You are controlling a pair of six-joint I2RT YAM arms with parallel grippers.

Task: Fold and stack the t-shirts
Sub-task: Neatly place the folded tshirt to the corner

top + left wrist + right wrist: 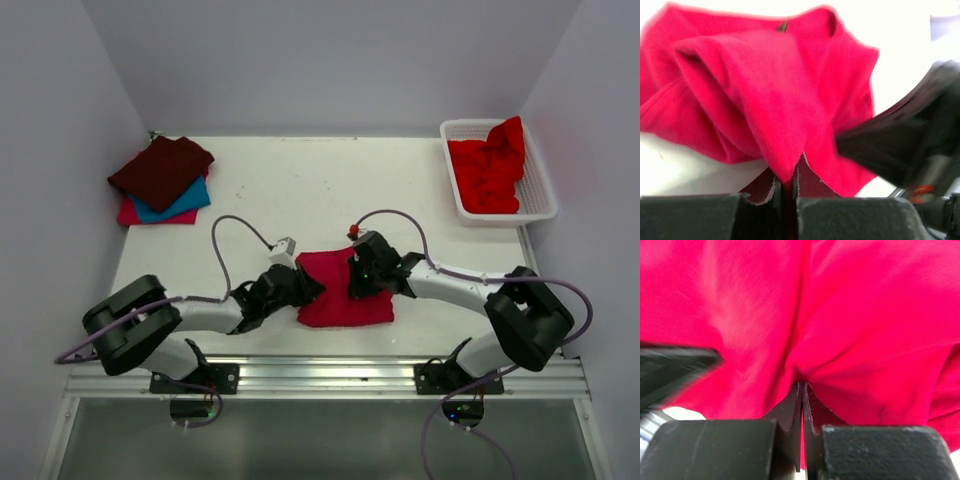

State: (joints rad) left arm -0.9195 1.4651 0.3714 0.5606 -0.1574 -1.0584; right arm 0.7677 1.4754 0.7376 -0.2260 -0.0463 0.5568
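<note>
Mid-fold, pinching the crimson-pink cloth t-shirt [340, 302] tight in the left hand [789, 176], the right hand [802, 392] shut against it. Next, probably carrying it with the left hand toward the stack at the far left.

No legible text, seemingly anywhere.

**White basket on a white tabletop**

A white plastic lattice basket [540, 180] sits at the far right corner of the pale tabletop [300, 190], close to the right-hand wall. A silver metal rail [320, 378] runs along the near edge. Plain grey walls [320, 60] enclose the other three sides.
</note>
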